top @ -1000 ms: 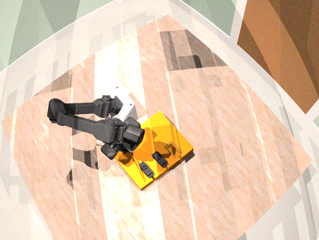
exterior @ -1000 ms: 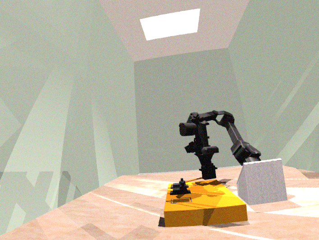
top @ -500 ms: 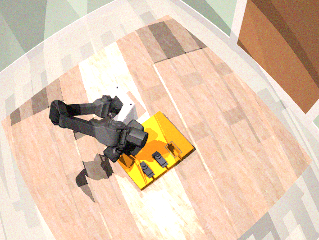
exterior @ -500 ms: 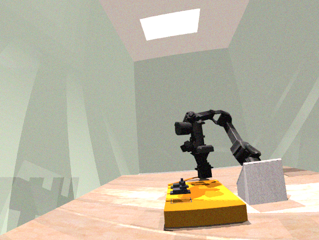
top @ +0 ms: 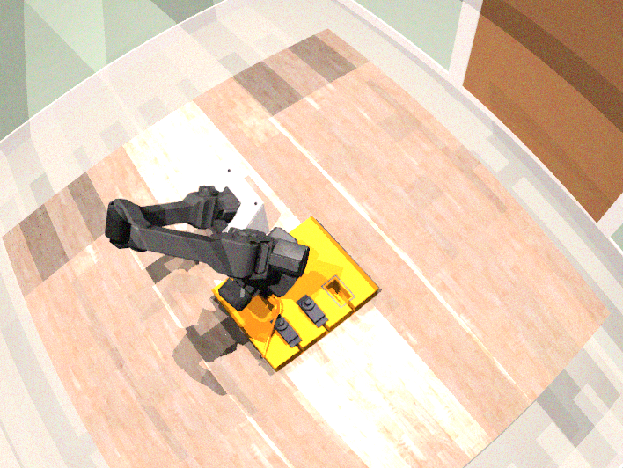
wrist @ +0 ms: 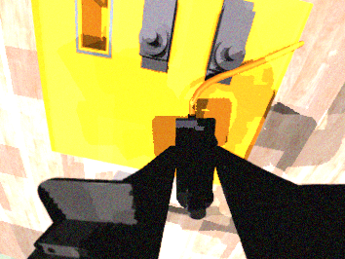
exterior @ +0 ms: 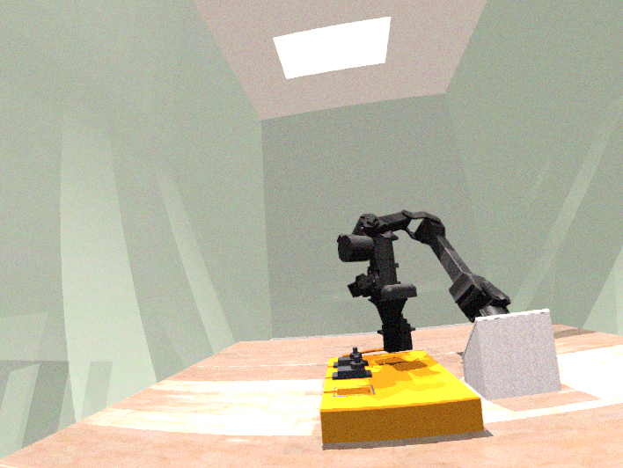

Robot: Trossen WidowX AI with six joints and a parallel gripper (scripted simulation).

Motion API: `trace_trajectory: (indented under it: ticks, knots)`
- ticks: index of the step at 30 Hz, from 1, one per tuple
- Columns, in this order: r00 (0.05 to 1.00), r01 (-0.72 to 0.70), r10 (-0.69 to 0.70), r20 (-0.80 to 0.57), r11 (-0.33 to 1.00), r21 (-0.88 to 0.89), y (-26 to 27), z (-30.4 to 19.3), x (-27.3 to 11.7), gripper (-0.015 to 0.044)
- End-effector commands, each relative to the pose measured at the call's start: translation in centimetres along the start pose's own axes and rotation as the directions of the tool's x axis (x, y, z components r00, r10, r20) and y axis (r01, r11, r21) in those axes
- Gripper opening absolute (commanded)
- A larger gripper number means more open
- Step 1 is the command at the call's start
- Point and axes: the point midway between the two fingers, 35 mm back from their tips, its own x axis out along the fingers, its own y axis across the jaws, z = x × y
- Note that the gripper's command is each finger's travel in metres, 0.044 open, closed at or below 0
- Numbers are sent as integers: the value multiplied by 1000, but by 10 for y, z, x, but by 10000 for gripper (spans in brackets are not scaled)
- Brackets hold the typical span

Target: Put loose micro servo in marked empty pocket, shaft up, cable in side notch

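The loose micro servo (wrist: 195, 167) is dark, with its round shaft end at the bottom of the wrist view. Its orange cable (wrist: 253, 64) (top: 270, 334) runs from the other end over the deck. My gripper (wrist: 194, 151) (exterior: 398, 340) is shut on the servo, above the yellow deck (wrist: 107, 92) (top: 322, 241) (exterior: 402, 425) near its far edge in the exterior view. In the top view the arm hides the fingers and servo body. The empty pocket (wrist: 93, 40) (top: 335, 290) (exterior: 353, 391), outlined in grey, lies beyond two seated servos, to the upper left in the wrist view.
One seated servo (top: 312, 310) (wrist: 160, 22) is beside the pocket; the other seated servo (top: 286, 331) (wrist: 234, 26) is farther from it, with the loose cable passing near it. A pale wedge-shaped block (exterior: 513, 352) stands beside the deck, by the arm's base.
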Motion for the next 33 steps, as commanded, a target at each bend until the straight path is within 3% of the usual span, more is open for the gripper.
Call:
trace_trajectory:
  ticks: [1,23,33]
  knots:
    - [1000,-3,3,-2,1000,-2,20,4,0,0]
    - [1000,-8,8,0,1000,-1,125,26,-1,0]
    - [1000,-8,8,0,995,95,128,26,-1,0]
